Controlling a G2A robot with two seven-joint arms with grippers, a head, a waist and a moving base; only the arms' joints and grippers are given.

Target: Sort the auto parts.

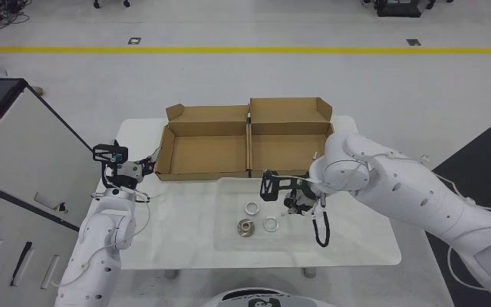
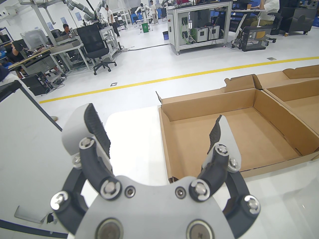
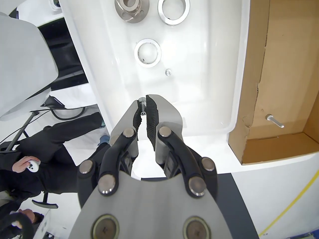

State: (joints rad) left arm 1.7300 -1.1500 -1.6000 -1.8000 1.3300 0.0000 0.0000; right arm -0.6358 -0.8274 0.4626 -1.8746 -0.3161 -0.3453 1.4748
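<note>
My right claw (image 3: 144, 99) pinches a small bolt (image 3: 141, 105). Next, I think, it goes in the box (image 3: 286, 50) by the other bolt (image 3: 275, 121). My left claw (image 2: 154, 114) hangs open.

Silver flange (image 3: 131, 2) & rings (image 3: 173, 7), brown cardbd boxes (image 1: 207, 153), white tray (image 3: 219, 88).

White table (image 1: 180, 230). Yellow floor line (image 1: 245, 50) runs across behind it. Small floor plate (image 1: 135, 40) beyond the line, possibly a socket cover. White cabinet (image 1: 38, 146) beside the table. Black office chair (image 2: 96, 42) well apart.
</note>
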